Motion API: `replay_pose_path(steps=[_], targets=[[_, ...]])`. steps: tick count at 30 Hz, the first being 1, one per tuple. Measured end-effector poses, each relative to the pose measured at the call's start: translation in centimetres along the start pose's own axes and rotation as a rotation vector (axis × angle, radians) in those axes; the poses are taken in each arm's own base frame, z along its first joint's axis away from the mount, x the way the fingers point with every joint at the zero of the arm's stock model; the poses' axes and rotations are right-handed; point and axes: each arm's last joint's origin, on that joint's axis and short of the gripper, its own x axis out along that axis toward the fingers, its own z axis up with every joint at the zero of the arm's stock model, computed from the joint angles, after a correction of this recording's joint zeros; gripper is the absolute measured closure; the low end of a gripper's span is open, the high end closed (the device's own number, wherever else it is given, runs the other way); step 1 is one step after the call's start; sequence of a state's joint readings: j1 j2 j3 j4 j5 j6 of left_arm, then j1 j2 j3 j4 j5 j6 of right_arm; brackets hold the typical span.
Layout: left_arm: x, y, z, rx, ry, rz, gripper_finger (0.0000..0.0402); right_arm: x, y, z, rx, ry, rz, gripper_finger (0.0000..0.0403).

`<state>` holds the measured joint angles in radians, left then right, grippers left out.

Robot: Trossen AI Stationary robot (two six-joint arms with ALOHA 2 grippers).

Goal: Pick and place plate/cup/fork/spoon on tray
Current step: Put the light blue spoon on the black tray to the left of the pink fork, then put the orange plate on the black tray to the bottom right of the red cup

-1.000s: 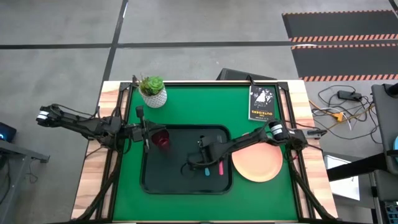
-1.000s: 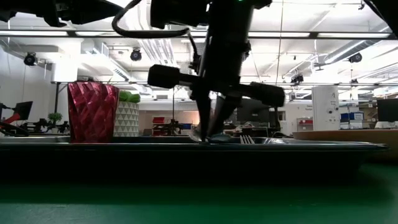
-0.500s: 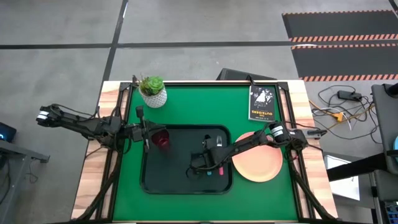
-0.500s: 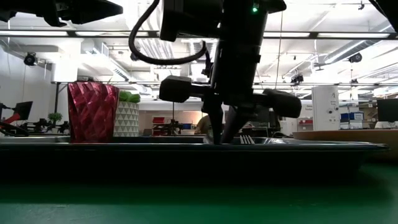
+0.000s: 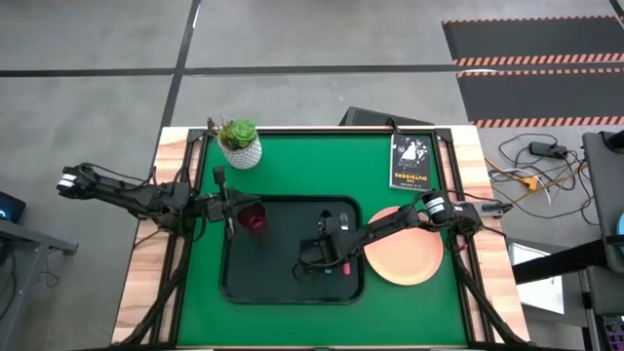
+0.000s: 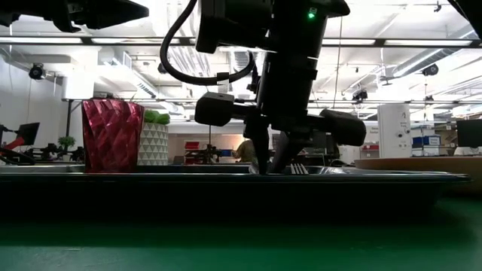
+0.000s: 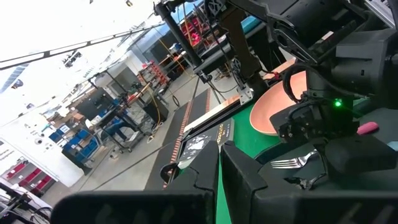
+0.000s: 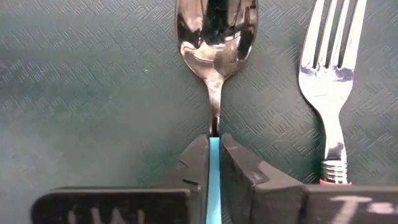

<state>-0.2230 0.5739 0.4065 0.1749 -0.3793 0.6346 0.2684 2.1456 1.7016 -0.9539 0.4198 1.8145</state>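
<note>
- Since a second ago the right gripper (image 5: 314,255) has slid toward the tray's (image 5: 234,283) right edge and settled; over the last half second it has barely shifted.
- Its claw is clenched on the spoon (image 8: 216,37): the right wrist view shows the teal handle pinched between the two fingers, with the bowl lying flat on the tray floor.
- I judge the spoon is down and only needs letting go.
- Just beside it lies the fork (image 8: 331,68), parallel, pink handle end showing.
- At the tray's back-left corner stands the cup (image 5: 253,217); the left gripper (image 5: 228,210) waits beside it, and whether its fingers are parted cannot be told.
- Off the tray, touching its right edge, the plate (image 5: 405,255) remains on the table mat (image 5: 322,161), so that step looks undone.
- On the small black book (image 5: 410,161) near the mat's back-right corner there is pale lettering, too small to read; no other writing is legible.
</note>
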Motion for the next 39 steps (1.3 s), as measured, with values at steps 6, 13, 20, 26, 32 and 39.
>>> replay_pose_path(steps=[6, 13, 20, 26, 32, 39], targets=[[0.0, 0.0, 0.0, 0.0, 0.001, -0.001, 0.0402, 0.0, 0.0, 0.0, 0.0, -0.002, 0.001, 0.0327], [0.0, 0.0, 0.0, 0.0, 0.001, -0.001, 0.0402, -1.1, -0.1, 0.4, -0.026, 0.025, 0.007, 0.0295], [0.0, 0.0, 0.0, -0.027, 0.001, -0.001, 0.0402, -5.3, 0.2, 2.1, -0.131, 0.045, 0.101, 0.0287], [0.1, -0.2, -0.2, -0.049, 0.013, -0.009, 0.0402, -8.8, -0.6, 2.2, -0.367, 0.084, 0.173, 0.0287], [0.4, -0.4, -0.2, -0.048, 0.02, -0.014, 0.0402, -9.9, -4.0, 1.4, -0.519, 0.271, 0.014, 0.0302], [0.8, -0.5, -0.2, -0.068, 0.023, -0.015, 0.0402, -9.4, -7.7, 0.6, -0.544, 0.395, -0.019, 0.032]])
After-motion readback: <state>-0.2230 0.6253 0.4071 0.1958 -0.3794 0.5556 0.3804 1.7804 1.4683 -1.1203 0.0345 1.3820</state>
